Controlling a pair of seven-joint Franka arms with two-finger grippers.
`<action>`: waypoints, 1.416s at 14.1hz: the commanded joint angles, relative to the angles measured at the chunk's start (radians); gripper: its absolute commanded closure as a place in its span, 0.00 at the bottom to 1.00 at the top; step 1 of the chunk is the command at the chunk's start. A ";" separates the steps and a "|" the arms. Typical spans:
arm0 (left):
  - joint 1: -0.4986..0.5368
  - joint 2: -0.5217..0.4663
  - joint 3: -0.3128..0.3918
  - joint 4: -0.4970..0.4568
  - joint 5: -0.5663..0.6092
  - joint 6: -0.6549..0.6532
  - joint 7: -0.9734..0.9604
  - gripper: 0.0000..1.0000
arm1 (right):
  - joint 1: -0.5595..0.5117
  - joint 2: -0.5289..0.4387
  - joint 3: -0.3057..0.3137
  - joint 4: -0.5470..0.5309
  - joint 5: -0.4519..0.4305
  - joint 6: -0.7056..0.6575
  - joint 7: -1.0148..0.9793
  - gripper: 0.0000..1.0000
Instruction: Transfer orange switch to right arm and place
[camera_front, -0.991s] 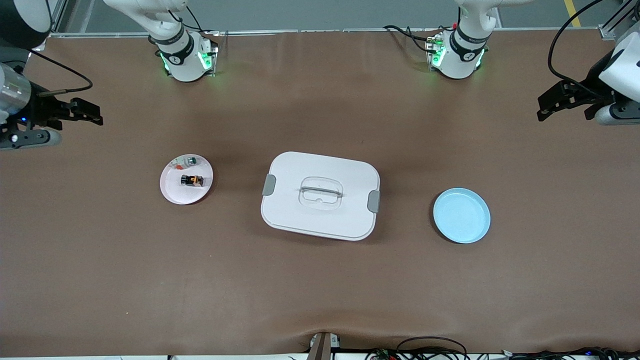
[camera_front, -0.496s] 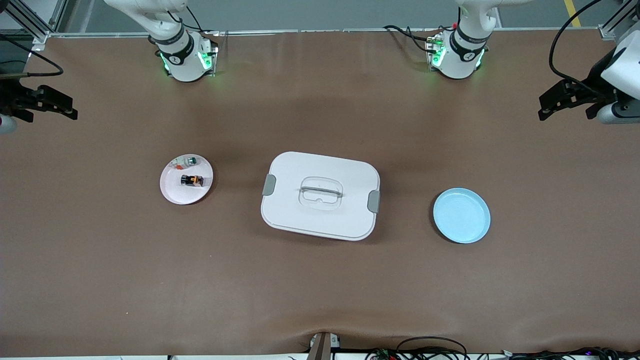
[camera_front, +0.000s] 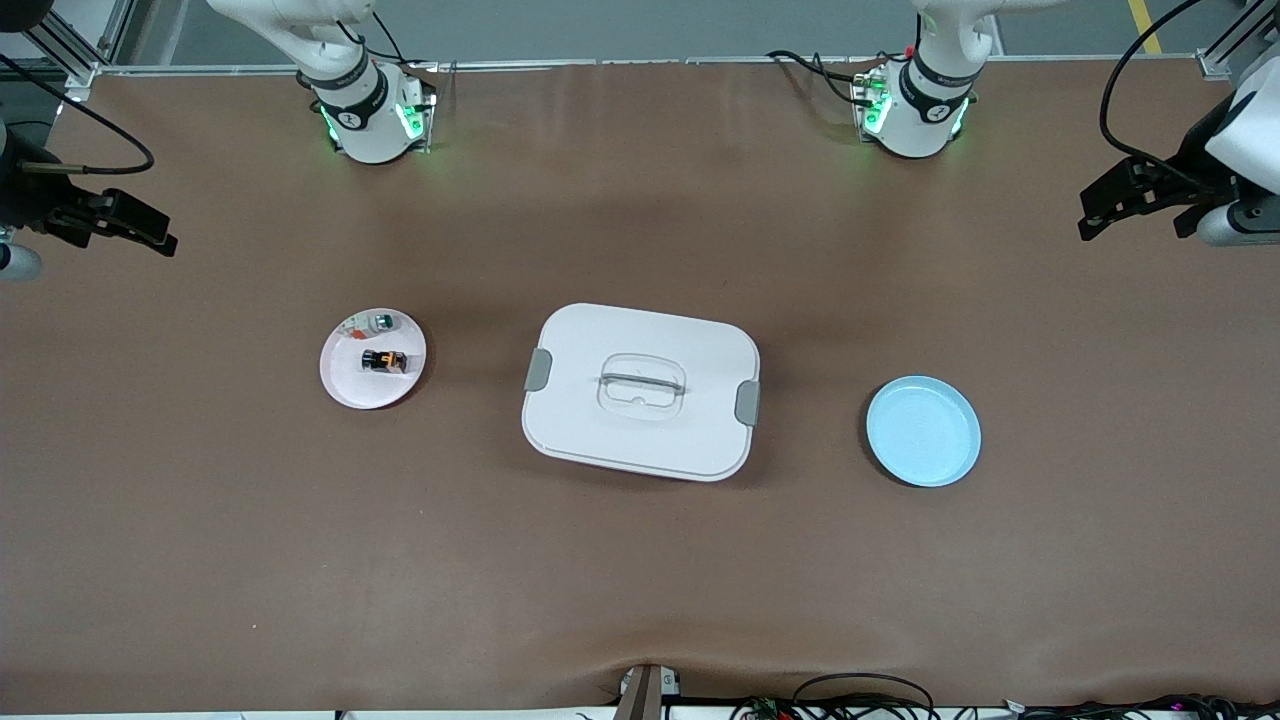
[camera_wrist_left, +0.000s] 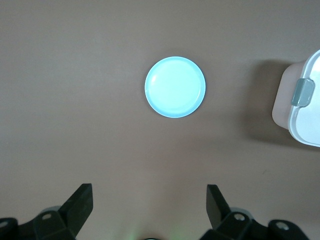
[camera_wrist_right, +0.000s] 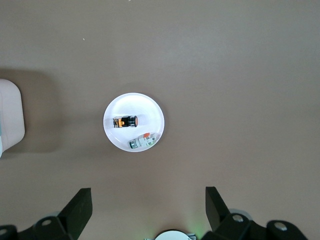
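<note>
Front view: brown counter (camera_front: 640, 580) with a white lidded box (camera_front: 640, 391) at centre. At its 9 o'clock, a small white plate (camera_front: 372, 358) carrying the orange switch (camera_front: 384, 360), with a white-and-green part (camera_front: 381, 322) at the switch's 12 o'clock. At the box's 3 o'clock, an empty blue plate (camera_front: 923, 431). Right gripper (camera_front: 130, 225) high over the counter's edge at the right arm's end; left gripper (camera_front: 1120, 200) likewise at the left arm's end. Both well apart from every item.

Left wrist view: left gripper (camera_wrist_left: 149, 206) spread wide, holding nothing, above bare counter with the blue plate and a corner of the box below.

Right wrist view: right gripper (camera_wrist_right: 148, 206) also wide and empty, looking down on the white plate, the switch lying on its side.

Judged progress: switch already on the plate at the right arm's end, apparently placed; seemingly nothing left but retreat. The wrist views confirm the spread fingers; only the front view shows both plates together.
</note>
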 joint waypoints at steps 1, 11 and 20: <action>0.002 -0.010 -0.002 0.007 0.000 -0.009 0.015 0.00 | -0.023 0.013 -0.003 0.030 0.018 -0.015 -0.082 0.00; 0.002 -0.004 0.000 0.016 0.001 -0.009 0.013 0.00 | -0.081 0.016 -0.009 0.113 0.026 0.005 -0.239 0.00; 0.003 -0.001 0.000 0.023 0.003 -0.009 0.019 0.00 | -0.052 0.060 -0.018 0.207 0.024 -0.044 -0.241 0.00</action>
